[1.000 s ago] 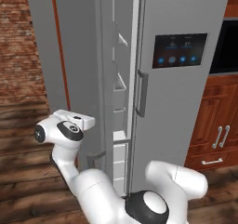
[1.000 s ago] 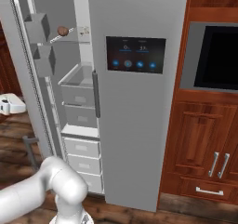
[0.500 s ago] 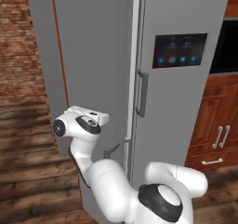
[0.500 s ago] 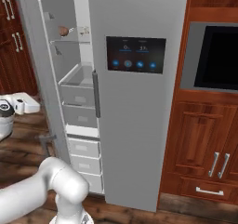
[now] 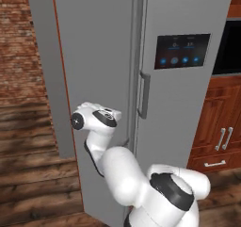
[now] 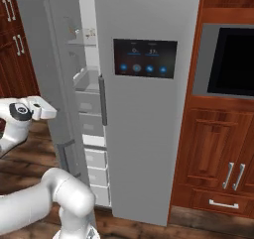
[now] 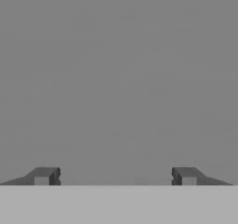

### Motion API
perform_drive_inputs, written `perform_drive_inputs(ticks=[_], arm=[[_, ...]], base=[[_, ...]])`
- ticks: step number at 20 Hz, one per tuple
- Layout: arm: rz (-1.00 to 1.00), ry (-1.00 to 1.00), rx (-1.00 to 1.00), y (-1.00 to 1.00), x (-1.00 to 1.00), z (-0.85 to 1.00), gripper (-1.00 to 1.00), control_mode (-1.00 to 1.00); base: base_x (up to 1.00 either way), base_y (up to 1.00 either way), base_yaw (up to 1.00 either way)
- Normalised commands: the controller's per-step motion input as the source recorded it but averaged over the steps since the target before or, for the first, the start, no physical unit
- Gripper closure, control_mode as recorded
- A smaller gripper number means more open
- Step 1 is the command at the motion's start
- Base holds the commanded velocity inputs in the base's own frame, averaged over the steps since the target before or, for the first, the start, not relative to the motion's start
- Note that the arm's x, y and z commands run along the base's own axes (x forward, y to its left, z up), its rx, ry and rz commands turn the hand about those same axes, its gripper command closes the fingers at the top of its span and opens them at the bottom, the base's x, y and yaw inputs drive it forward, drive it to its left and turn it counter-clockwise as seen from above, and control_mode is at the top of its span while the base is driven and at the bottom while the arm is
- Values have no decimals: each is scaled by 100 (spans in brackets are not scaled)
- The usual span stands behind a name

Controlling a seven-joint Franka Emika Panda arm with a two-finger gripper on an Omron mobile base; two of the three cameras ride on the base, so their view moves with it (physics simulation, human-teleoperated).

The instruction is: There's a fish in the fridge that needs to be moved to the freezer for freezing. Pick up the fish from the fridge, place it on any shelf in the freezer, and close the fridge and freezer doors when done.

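The plain narrow freezer door (image 6: 47,84) stood nearly shut against the closed fridge door (image 6: 144,114) with its dark blue-icon panel, a gap exposing grey freezer bins (image 6: 90,106).

The tall grey side-by-side unit (image 6: 149,134) stands directly on the dark wooden plank floor (image 5: 33,174).

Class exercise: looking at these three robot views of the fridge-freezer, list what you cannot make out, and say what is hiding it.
- The fish: right base view, the freezer door covers most of the interior; nothing fish-shaped is legible in the gap.
- Freezer shelves: left base view, hidden behind the door.
- Gripper contact with the door: hand view shows flat grey, no depth cue.
- Panel icons: too small.
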Motion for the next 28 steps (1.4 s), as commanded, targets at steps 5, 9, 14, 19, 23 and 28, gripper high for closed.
perform_drive_inputs(ticks=[5, 9, 14, 19, 23, 28], arm=[[0, 0, 7, -37, 35, 0, -100, -100], [1, 0, 8, -37, 43, 0, -100, -100], [2, 0, 8, -36, 59, 0, -100, -100], [5, 0, 7, -37, 62, 0, -100, -100], [9, -3, 6, -33, 62, 0, -100, -100], [8, -3, 6, -30, 48, 0, -100, -100]], base=[[0, 0, 0], [0, 0, 0], [0, 0, 0], [0, 0, 0], [0, 0, 0], [0, 0, 0]])
